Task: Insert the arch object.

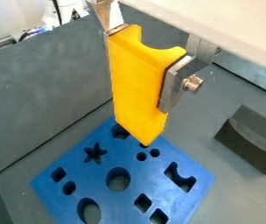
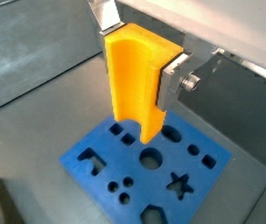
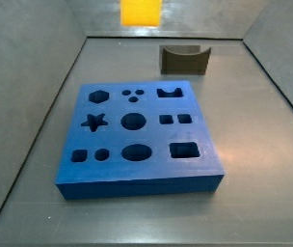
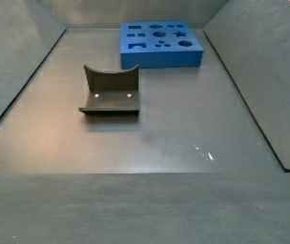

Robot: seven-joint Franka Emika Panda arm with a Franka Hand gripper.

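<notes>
My gripper (image 1: 139, 57) is shut on the arch object (image 1: 133, 87), a bright orange-yellow block held upright with its curved notch up between the silver fingers (image 1: 175, 83). It shows in both wrist views, with the gripper (image 2: 140, 52) gripping the block (image 2: 133, 83) near its upper end. The block's lower end hangs above the blue board (image 1: 147, 179), over the cutouts near one edge (image 2: 178, 164). In a side view only the block's lower part (image 3: 142, 12) shows at the top edge, high above the far end of the board (image 3: 156, 135). The gripper is out of both side views.
A dark grey-olive piece with a curved notch (image 3: 183, 60) stands on the floor apart from the board; it also shows in a wrist view (image 1: 255, 140) and in a side view (image 4: 111, 91). Grey walls slope up around the floor. The blue board (image 4: 160, 62) lies at the far end.
</notes>
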